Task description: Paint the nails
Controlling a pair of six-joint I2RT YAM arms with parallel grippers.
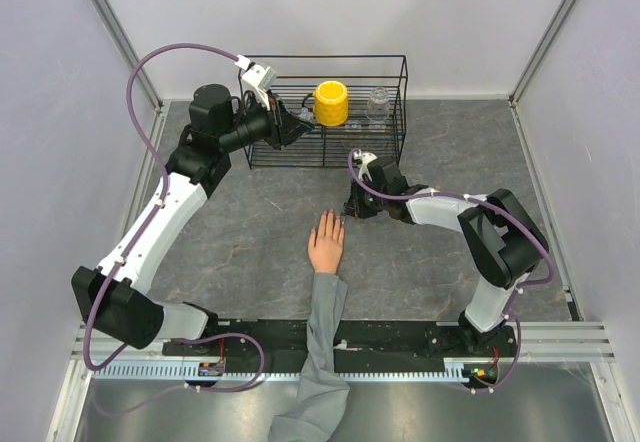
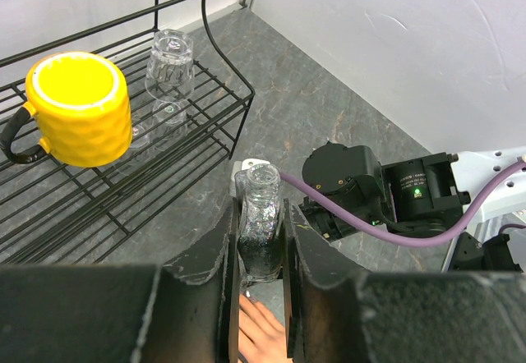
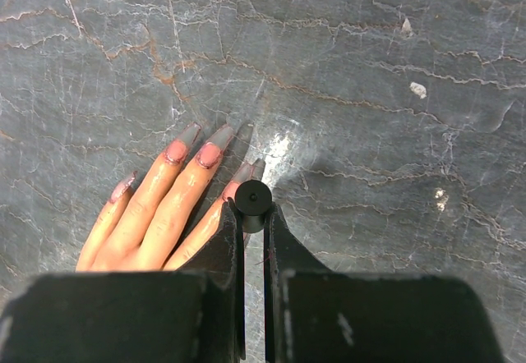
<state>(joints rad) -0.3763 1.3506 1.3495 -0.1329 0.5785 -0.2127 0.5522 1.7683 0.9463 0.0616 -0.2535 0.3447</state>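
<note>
The peach mannequin hand (image 1: pixel 326 244) lies palm down mid-table, its grey sleeve (image 1: pixel 322 342) running to the near edge. In the right wrist view its fingers (image 3: pixel 156 207) show pink-painted nails (image 3: pixel 209 155). My right gripper (image 3: pixel 253 207) is shut on a black brush cap (image 3: pixel 252 196), held upright directly over the nail of the finger nearest it; the brush tip is hidden. It shows in the top view (image 1: pixel 362 205) just right of the fingertips. My left gripper (image 2: pixel 261 252) is shut on an open glass polish bottle (image 2: pixel 261 219), held high beside the rack (image 1: pixel 284 125).
A black wire rack (image 1: pixel 385 137) stands at the back with a yellow mug (image 1: pixel 331 103) and a clear glass (image 1: pixel 378 105) on it. White walls enclose the grey marbled table (image 1: pixel 250 232). The arm bases sit on a rail (image 1: pixel 400 337) at the near edge.
</note>
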